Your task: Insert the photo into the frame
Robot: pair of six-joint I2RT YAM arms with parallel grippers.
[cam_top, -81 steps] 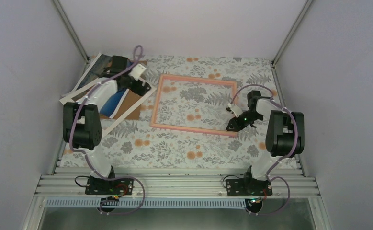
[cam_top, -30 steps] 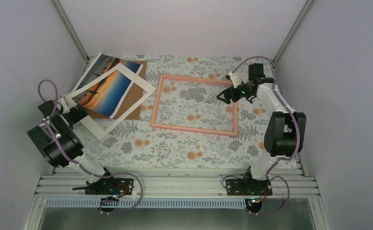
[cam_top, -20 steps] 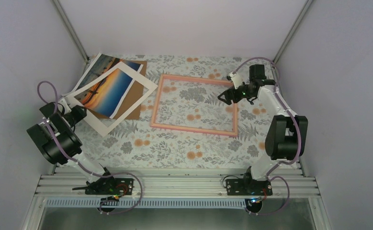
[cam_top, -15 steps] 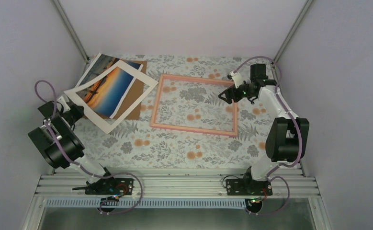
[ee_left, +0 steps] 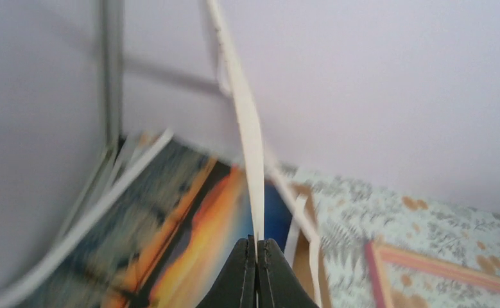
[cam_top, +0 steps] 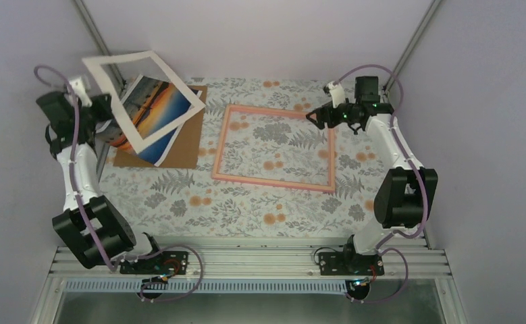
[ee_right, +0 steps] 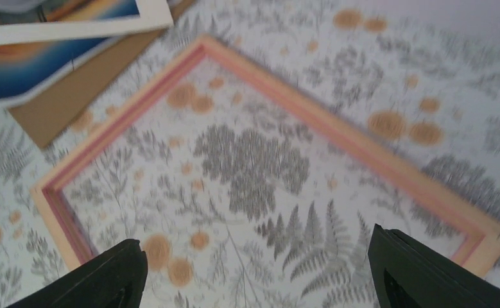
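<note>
Pinching the white mat (cam_top: 118, 59), the left gripper (ee_left: 257, 242) holds it raised left of the frame (cam_top: 273, 183); the photo (cam_top: 153, 108) lies there uninserted, the right gripper (ee_right: 255, 256) spread-fingered over the empty frame

The left gripper (cam_top: 107, 110) is raised high, pinching a white mat (cam_top: 121, 58); the right gripper (cam_top: 313, 117) reaches far forward, jaws wide.

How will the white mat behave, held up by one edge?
Probably light: the left gripper holds the white mat aloft by one edge pinch. Likely somewhat floppy: seen edge-on in the left wrist view, it curves above the jaws. Being an open border, it may twist if swung.
</note>
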